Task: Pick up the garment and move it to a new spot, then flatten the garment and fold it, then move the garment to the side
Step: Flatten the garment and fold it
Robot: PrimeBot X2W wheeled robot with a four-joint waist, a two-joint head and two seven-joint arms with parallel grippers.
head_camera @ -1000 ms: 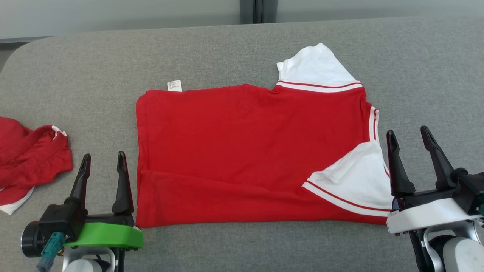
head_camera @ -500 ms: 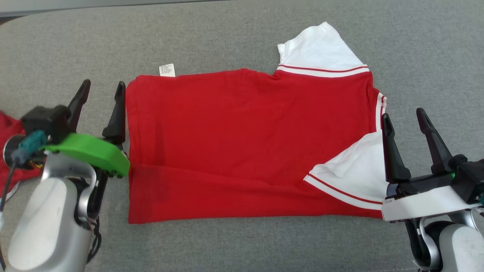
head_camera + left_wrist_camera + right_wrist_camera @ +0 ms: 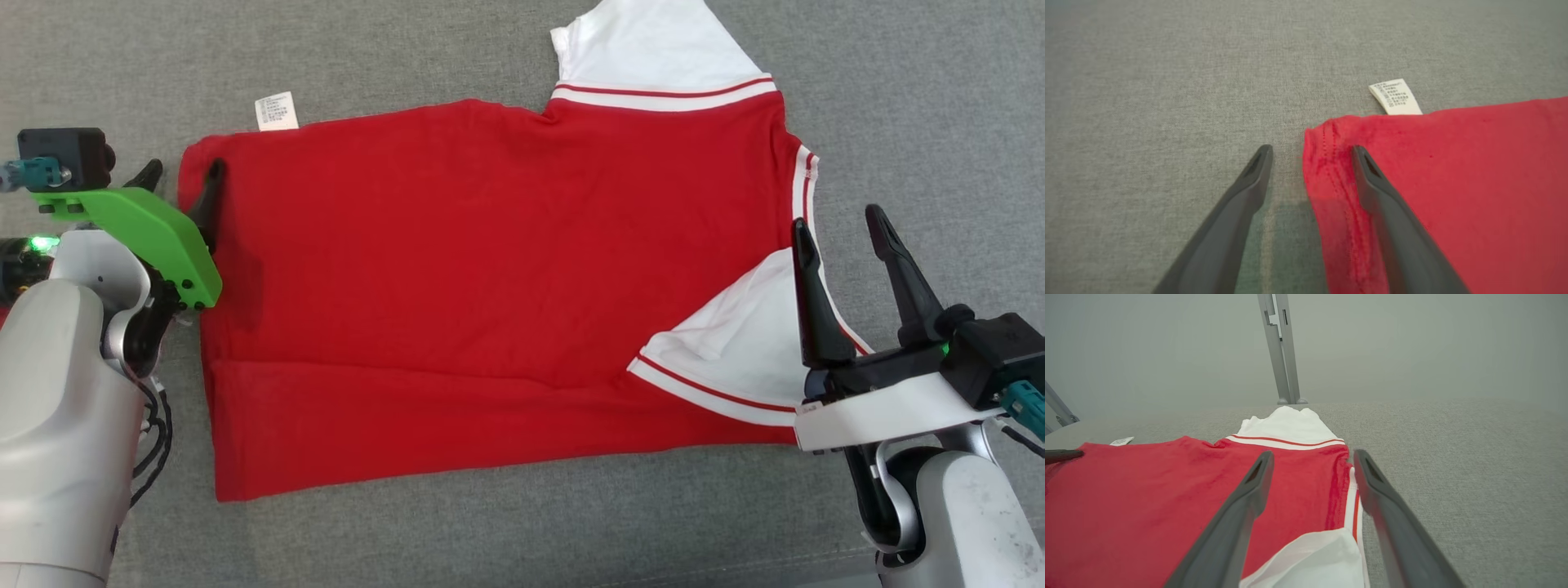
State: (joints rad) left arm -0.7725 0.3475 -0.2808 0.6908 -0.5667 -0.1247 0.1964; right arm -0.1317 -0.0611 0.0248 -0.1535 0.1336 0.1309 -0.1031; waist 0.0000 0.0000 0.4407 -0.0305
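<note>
Fully spread, left hand (image 3: 1311, 149) straddling garment (image 3: 490, 269) corner, right hand (image 3: 837, 219) spread, empty.

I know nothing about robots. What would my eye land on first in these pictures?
A bright red, white-sleeved shirt lies spread across the grey surface, mid-picture. At its far left corner, beside a white care label, the left gripper stands open with the hem between its fingers. The right gripper stands open at the shirt's right edge, by the near sleeve.
</note>
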